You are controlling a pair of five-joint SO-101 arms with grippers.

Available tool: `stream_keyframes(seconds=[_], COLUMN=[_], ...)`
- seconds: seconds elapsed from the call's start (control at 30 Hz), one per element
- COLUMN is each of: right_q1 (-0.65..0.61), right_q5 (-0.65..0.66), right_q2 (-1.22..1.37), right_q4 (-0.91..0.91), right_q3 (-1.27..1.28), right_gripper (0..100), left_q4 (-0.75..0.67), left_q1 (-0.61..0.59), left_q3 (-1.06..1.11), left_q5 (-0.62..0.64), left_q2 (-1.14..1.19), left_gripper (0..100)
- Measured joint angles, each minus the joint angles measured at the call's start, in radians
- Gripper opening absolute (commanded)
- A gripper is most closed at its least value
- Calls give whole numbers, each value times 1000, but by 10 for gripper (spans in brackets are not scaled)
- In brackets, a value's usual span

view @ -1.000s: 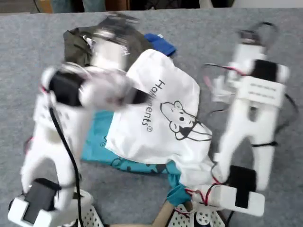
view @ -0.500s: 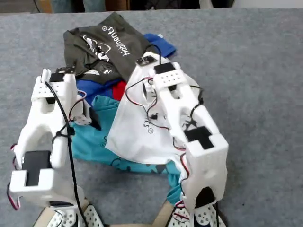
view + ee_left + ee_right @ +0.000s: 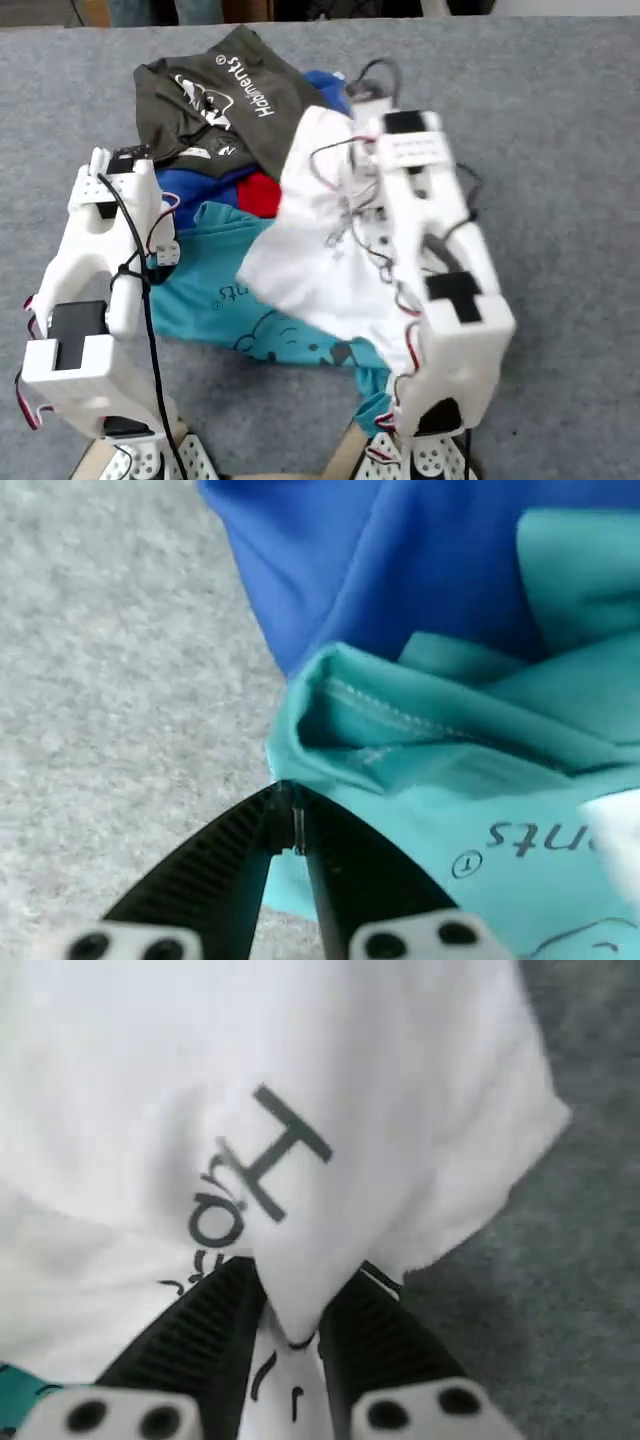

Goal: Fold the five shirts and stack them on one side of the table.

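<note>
A pile of shirts lies mid-table. On top is the white shirt (image 3: 305, 275), bunched and partly raised under my right arm (image 3: 420, 165). My right gripper (image 3: 290, 1332) is shut on a pinched fold of this white shirt (image 3: 300, 1060) near its black print. Below it spreads the teal shirt (image 3: 215, 300), with a blue shirt (image 3: 205, 188), a red shirt (image 3: 262, 195) and a dark olive shirt (image 3: 220, 100) farther back. My left gripper (image 3: 292, 825) is shut, its tips at the hem of the teal shirt (image 3: 450, 780), beside the blue shirt (image 3: 420, 560). The left arm (image 3: 105, 205) stands left of the pile.
Grey cloth covers the table (image 3: 560, 110), with bare room to the right and along the far left. Both arm bases stand at the near edge. Loose red and black wires hang over the white shirt.
My right arm swung from the table's right side onto the white shirt, then pulled its held fold up and back, uncovering more teal and red. The left arm settled beside the pile.
</note>
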Motion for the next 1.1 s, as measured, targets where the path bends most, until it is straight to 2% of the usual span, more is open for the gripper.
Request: stream_keyframes(seconds=[0.3,0.47,0.5,0.63,0.67,0.77,0.9,0.97,1.07,1.1], right_q1=[193,359,400,528,545,562,562,562,552,546], right_q5=[0,34,46,80,80,46,-34,-68,-80,-83], right_q2=[-361,-416,-416,-373,-350,-290,-235,-219,-199,-195], right_q4=[0,-44,-52,-118,-161,-344,-649,-789,-956,-994], right_q3=[0,0,5,94,132,259,413,480,562,583], right_gripper=[14,14,14,14,14,14,14,14,14,14], left_q4=[-38,12,37,106,110,106,6,-35,-68,-69], left_q1=[-6,104,138,313,356,453,551,555,563,566], left_q3=[0,-35,-57,-129,-138,-149,-149,-150,-176,-196], left_q5=[0,2,2,38,72,176,276,315,321,321], left_q2=[0,2,2,23,34,71,180,238,307,315], left_gripper=[29,39,75,359,359,344,332,259,27,27])
